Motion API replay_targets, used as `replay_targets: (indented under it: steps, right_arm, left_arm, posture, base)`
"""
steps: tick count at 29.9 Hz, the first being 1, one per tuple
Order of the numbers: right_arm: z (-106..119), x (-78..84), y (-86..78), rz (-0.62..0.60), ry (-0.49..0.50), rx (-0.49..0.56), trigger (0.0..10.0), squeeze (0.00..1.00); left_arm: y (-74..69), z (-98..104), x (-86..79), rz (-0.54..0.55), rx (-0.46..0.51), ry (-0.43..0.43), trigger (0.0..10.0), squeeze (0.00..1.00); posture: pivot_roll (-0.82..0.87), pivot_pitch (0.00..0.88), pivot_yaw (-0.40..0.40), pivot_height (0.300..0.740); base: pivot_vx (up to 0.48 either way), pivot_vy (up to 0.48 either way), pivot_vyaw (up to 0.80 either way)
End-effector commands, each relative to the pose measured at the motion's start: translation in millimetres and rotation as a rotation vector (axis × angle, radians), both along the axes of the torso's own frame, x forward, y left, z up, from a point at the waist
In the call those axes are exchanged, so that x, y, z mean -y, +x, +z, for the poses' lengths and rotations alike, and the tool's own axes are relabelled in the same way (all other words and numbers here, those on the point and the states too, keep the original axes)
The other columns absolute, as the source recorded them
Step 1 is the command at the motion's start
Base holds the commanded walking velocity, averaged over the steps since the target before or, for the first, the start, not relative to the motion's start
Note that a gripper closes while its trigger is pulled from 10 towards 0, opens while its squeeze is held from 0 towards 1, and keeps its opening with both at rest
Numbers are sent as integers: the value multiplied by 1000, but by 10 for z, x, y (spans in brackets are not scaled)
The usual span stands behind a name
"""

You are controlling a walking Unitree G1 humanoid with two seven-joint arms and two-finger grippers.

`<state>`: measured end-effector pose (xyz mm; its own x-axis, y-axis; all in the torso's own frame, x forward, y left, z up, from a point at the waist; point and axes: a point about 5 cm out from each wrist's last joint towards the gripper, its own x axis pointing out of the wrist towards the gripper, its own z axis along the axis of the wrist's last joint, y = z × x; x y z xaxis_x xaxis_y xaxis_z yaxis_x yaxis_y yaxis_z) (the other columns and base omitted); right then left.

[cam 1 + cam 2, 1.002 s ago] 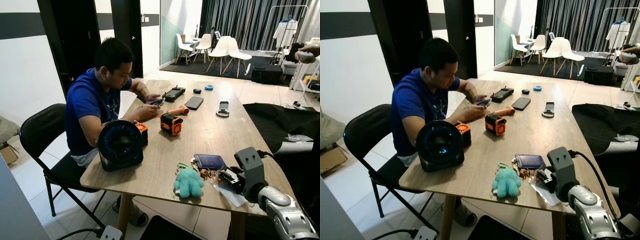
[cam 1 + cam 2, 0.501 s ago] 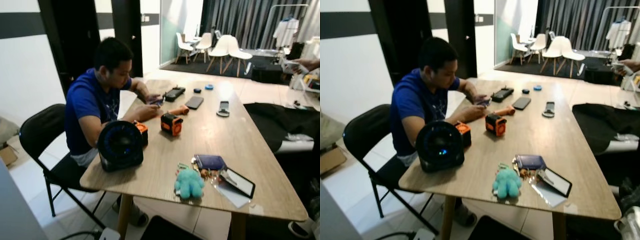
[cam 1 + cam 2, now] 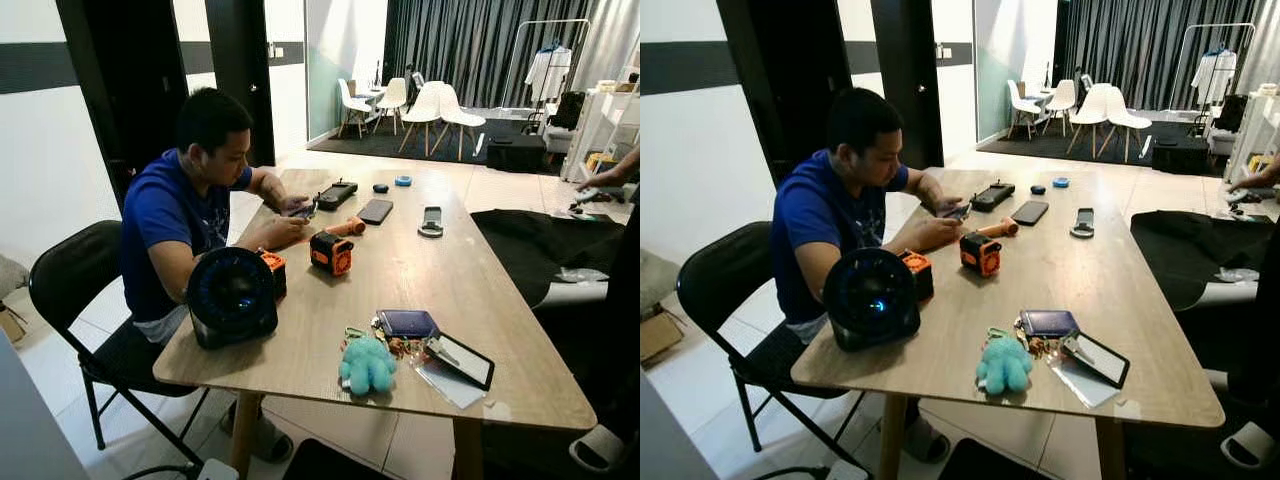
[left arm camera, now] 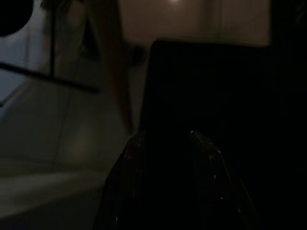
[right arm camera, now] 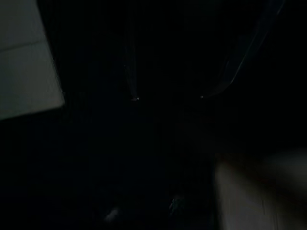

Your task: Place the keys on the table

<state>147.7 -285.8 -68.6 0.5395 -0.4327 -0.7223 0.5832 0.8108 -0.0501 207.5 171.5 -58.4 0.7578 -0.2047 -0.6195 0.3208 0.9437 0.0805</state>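
The keys (image 3: pixel 400 346) lie on the wooden table (image 3: pixel 440 270) near its front edge, joined to a teal plush toy (image 3: pixel 366 365) and a green clip (image 3: pixel 355 333). They rest between a dark blue wallet (image 3: pixel 405 322) and a black phone (image 3: pixel 460 360) that sits on white paper. In the dark left wrist view my left gripper (image 4: pixel 165 139) hangs low by a table leg, its two fingers apart with nothing between them. My right gripper (image 5: pixel 168 98) hangs in deep shade in the right wrist view.
A person in a blue shirt (image 3: pixel 175 215) sits at the table's left side on a black chair (image 3: pixel 70 290), holding a phone. A black fan (image 3: pixel 232 296), an orange tool (image 3: pixel 330 252), a remote and other small devices lie on the table. Black cloth (image 3: pixel 545 245) is at the right.
My right arm, which reached over the front right corner beside the keys, has drawn back out of the eye views. The keys stay on the table. The camera has shifted a little.
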Motion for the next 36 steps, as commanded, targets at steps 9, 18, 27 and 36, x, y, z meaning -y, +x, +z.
replay_targets:
  steps: [9,18,27,36]
  right_arm:
    - [-101,-544,212,244,58,-18,10000,0]
    - [-81,-822,370,484,71,5,10000,0]
    - [-122,-959,335,558,105,-13,10000,0]
    - [-131,-1035,331,674,80,-33,10000,0]
  left_arm:
    - [-16,-45,-64,34,-52,54,10000,0]
    - [-8,-76,-12,46,-106,40,10000,0]
    - [-24,-93,-8,70,-120,27,10000,0]
    - [-45,-105,-22,67,-128,34,10000,0]
  posture:
    - [48,19,36,740]
    - [45,21,35,740]
    - [43,23,33,740]
    - [46,23,33,740]
  base:
    - [0,0,0]
    - [0,0,0]
    - [0,0,0]
    - [0,0,89]
